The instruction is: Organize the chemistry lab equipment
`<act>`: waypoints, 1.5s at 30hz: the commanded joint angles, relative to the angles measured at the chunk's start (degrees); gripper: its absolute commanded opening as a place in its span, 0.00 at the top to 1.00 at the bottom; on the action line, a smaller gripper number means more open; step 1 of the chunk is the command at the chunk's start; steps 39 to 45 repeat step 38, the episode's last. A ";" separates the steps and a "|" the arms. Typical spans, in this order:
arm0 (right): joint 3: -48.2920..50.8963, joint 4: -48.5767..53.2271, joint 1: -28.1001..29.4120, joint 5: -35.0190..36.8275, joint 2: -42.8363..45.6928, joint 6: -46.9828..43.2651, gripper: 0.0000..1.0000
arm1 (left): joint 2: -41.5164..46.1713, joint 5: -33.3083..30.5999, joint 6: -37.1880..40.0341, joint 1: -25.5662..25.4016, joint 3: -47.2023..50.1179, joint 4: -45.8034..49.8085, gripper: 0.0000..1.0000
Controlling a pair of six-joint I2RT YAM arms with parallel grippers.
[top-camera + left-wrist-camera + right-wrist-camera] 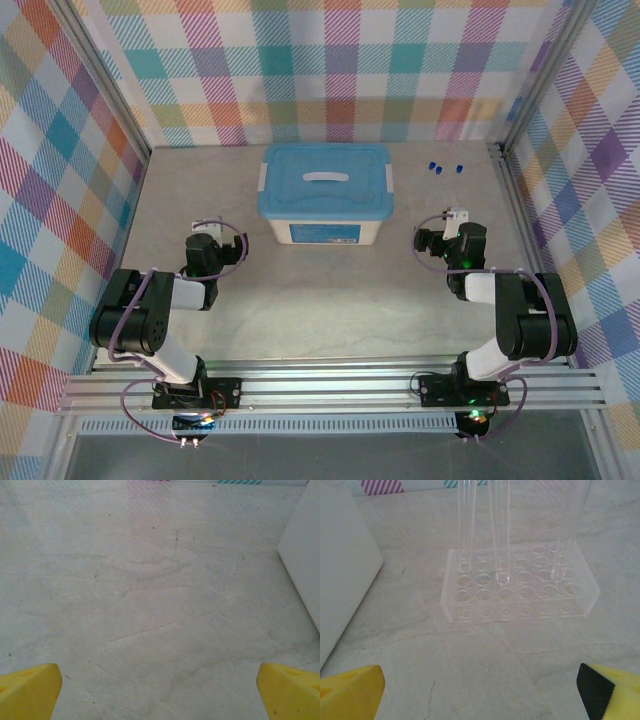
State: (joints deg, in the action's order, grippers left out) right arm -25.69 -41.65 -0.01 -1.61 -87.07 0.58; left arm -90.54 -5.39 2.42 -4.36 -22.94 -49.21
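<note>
left gripper [160,695]: released. yellow fingertips [30,692] sit wide apart in the 2 lower corners of the left wrist view, nothing between them. Below it is bare grey table [150,605]. The white wall of the tub [305,550] is at the right edge of that view, clear of the fingers.

right gripper [480,695]: also released, jaws wide, nothing held. Ahead of it on the table sits a clear tube rack [520,587] with several rows of round holes, apart from the fingertips. 3 clear test tubes [500,530] stand upright in the rack: 1 near the left end, 1 just left of centre, 1 near the right end. Their tops run out of the right wrist frame. The tub's white side is left of the rack, near but not touching.

Top view: the tub is mid-table toward the far wall. Its blue lid [325,180] is on, with a white handle on top and a label on the near wall. 3 blue caps [441,168] sit in a short row right of the tub, near the far right corner. The left arm is bent near-left of the tub. The right arm is near-right of it, its wrist just short of the caps. Both grippers are clear of the tub and neither touches anything.
</note>
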 commanded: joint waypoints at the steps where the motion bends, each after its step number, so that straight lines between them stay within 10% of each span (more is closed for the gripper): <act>1: 1.16 -3.77 -0.25 -1.05 -0.86 0.14 0.01 | -0.17 1.15 0.05 0.49 -0.75 -0.38 0.00; 45: 1.17 -3.78 -0.25 -1.11 -0.92 0.12 0.01 | -0.27 2.12 -0.19 0.97 -0.37 -1.06 0.00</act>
